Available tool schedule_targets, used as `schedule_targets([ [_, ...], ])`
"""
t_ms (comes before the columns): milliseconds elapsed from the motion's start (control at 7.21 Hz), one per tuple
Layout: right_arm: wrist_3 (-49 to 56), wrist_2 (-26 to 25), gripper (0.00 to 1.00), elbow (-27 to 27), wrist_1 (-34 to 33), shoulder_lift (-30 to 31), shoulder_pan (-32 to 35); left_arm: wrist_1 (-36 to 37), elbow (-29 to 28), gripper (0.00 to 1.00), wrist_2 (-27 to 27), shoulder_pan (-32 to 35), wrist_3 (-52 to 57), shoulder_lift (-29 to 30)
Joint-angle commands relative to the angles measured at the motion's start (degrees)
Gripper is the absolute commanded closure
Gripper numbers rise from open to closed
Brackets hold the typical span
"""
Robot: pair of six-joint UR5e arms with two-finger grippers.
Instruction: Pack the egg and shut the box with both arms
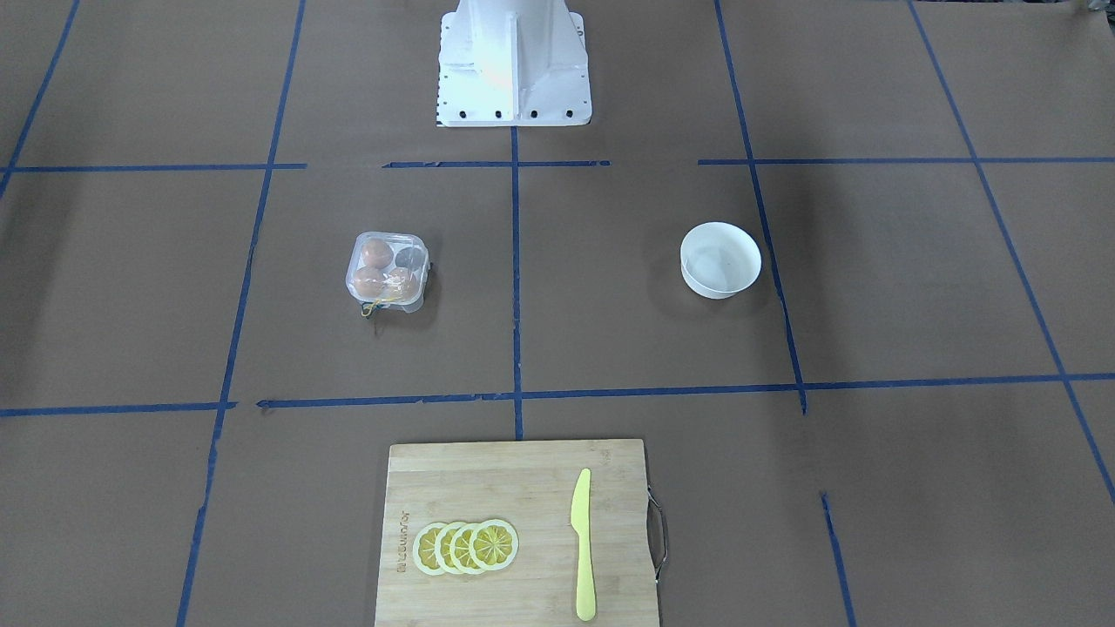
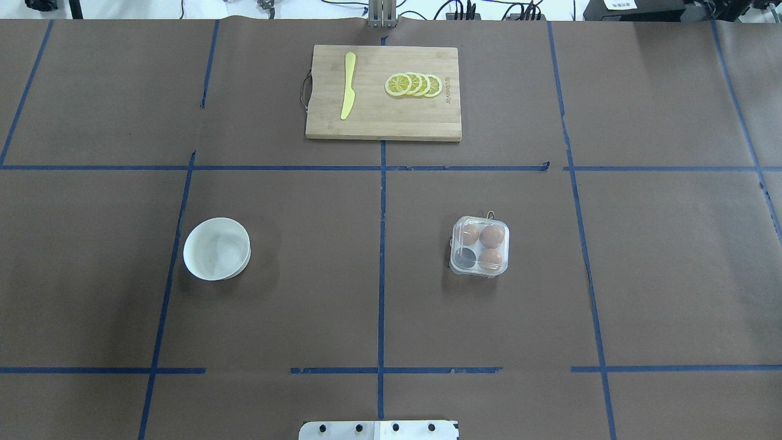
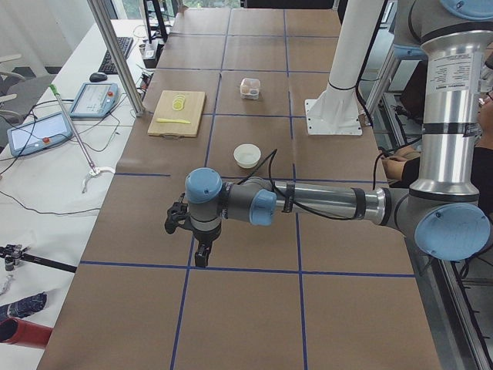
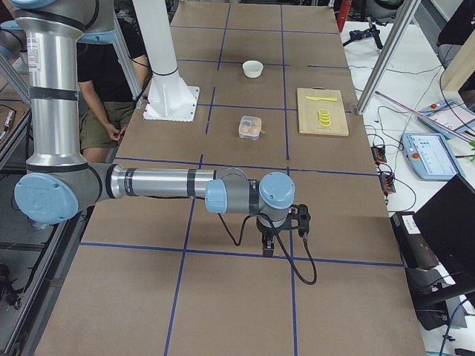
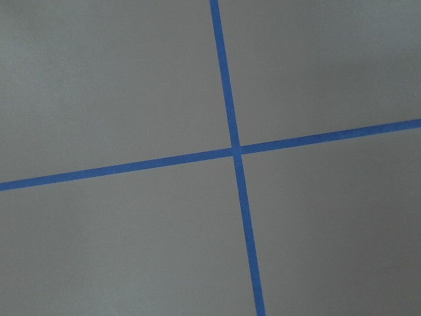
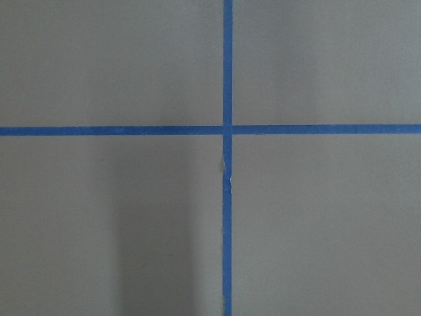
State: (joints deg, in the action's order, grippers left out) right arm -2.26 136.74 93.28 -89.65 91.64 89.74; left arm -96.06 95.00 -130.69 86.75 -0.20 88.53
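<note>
The clear box (image 2: 481, 246) sits on the brown table, right of centre in the overhead view; it also shows in the front view (image 1: 388, 272). It holds three orange-brown eggs (image 2: 492, 236), and one well (image 2: 467, 256) is empty. Its clear lid seems to lie down over the wells. The near arm in the left side view ends in my left gripper (image 3: 202, 256), which points down at the table far from the box. My right gripper (image 4: 268, 248) does the same in the right side view. I cannot tell whether either is open or shut. Both wrist views show only blue tape crosses.
An empty white bowl (image 2: 217, 249) stands left of centre. A bamboo cutting board (image 2: 383, 125) at the far edge carries lemon slices (image 2: 414, 85) and a yellow knife (image 2: 348, 85). The white pedestal (image 1: 512, 65) stands at the robot's side. A person (image 4: 104, 89) sits behind it.
</note>
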Motion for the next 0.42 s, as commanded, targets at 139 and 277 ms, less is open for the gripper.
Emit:
schedule_targets([
  [139,0.06,-0.16,0.00,0.41,0.09,-0.15,0.00,0.00,-0.08,0.00,0.00,0.00,-0.07,0.07],
  [277,0.06,-0.24,0.00,0.07,0.00,-0.15,0.00,0.00,-0.08,0.00,0.00,0.00,-0.07,0.15],
])
